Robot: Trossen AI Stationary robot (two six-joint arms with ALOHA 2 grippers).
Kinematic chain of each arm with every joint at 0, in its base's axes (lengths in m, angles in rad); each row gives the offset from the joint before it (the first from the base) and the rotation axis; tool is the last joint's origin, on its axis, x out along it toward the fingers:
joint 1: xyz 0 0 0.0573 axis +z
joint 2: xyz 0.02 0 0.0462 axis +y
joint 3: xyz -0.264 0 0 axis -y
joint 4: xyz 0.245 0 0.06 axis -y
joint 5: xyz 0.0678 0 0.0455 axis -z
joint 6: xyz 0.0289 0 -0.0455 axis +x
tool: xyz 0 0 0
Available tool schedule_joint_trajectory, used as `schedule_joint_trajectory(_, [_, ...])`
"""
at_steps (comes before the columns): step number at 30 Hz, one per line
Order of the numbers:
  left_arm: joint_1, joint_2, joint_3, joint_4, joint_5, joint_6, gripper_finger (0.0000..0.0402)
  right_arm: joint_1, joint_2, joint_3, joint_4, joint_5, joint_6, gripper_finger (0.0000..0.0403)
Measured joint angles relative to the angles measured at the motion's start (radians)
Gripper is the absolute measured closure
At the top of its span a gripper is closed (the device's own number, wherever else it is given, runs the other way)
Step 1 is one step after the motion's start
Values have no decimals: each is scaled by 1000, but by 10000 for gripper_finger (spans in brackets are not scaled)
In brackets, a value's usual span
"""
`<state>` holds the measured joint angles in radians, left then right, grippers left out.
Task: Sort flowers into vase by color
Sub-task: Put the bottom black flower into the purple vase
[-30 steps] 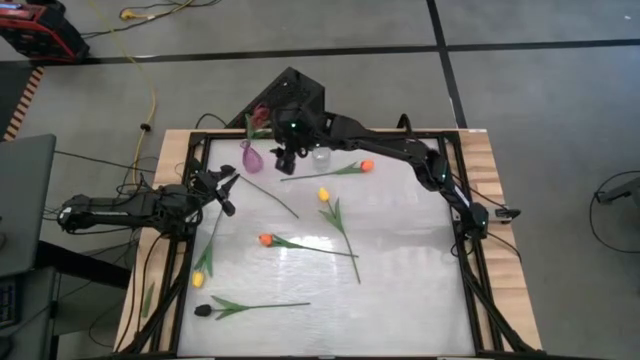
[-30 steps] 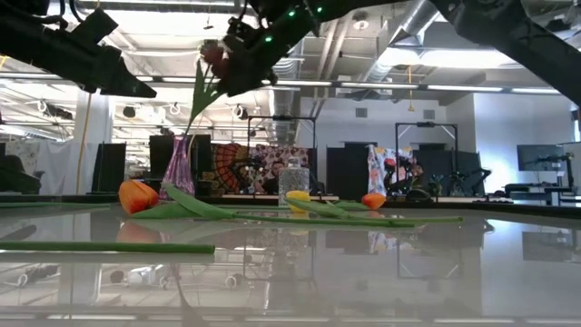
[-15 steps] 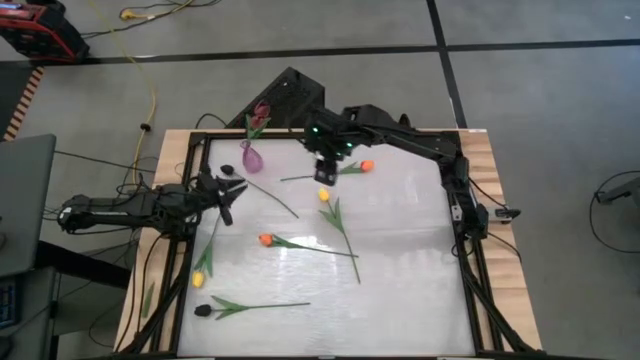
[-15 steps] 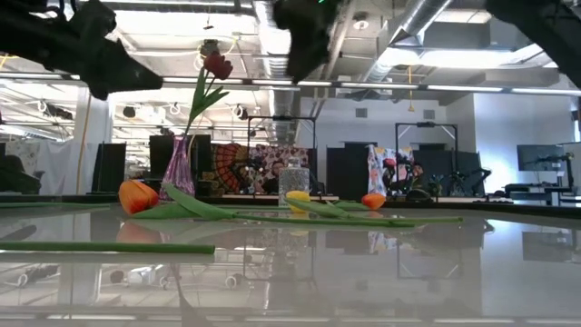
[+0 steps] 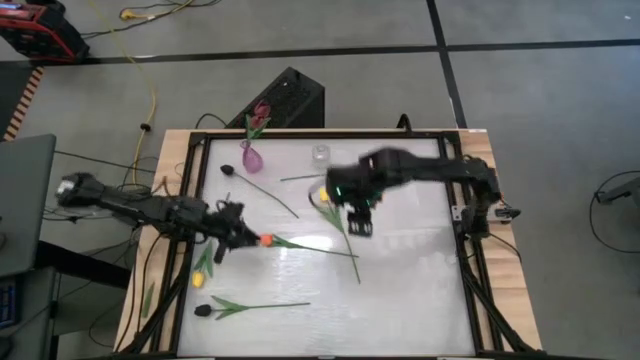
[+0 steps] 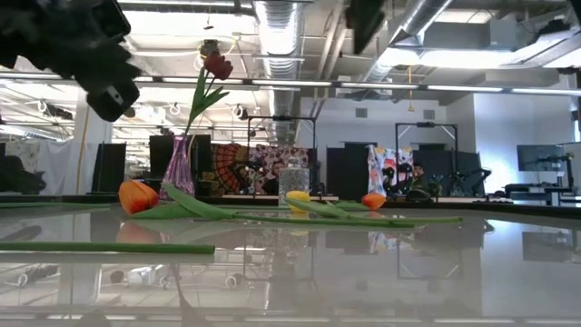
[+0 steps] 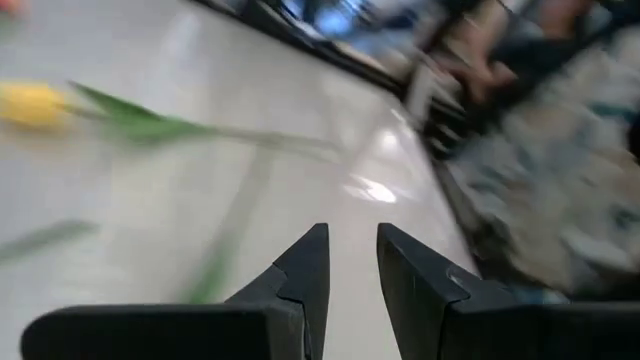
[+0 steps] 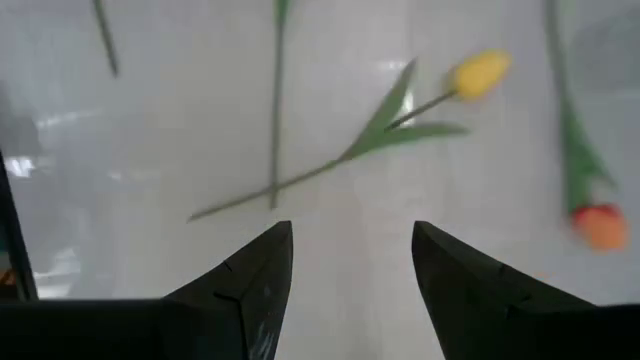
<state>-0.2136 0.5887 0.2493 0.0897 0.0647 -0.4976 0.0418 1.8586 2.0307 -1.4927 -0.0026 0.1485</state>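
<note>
I've got the right hand [image 5: 361,222] hanging over the middle of the glossy white tabletop [image 5: 400,280], fingers spread wide with nothing between them. Its wrist view looks down on a yellow-headed tulip with a green stem and leaf [image 8: 478,73], and an orange-headed tulip [image 8: 600,226] lies off to one side.

The left hand [image 5: 225,246] is out over the left part of the tabletop, just beside the head of the orange tulip with the long green stem [image 5: 266,240]. Its fingers [image 7: 305,275] stand slightly apart and grip nothing.

At the far left a purple glass vase [image 5: 252,158] stands upright with a dark red tulip [image 6: 216,65] in it. A small clear glass jar [image 5: 320,154] stands to its right, well apart. A dark-headed tulip [image 5: 228,170] lies near the vase, its stem running toward the centre.

Near the left edge lies another yellow tulip [image 5: 199,279], and at the near left a black-headed tulip with green leaves [image 5: 203,310]. The right and near-right parts of the tabletop are open room.

A black metal frame [image 5: 466,250] rims the tabletop. From table height the surface mirrors the ceiling lights, and beyond it there are dark racks and a patterned hanging. Grey floor lies around, with a yellow cable [image 5: 150,95] at far left.
</note>
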Motion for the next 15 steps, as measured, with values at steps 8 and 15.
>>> schedule_joint_trajectory(8, [-347,318,176,32,-166,-102,326,254,-161,-354,233,61,203,170])
schedule_joint_trajectory(15, [-499,604,504,-299,-283,-240,326,397,-192,-467,323,77,304,170])
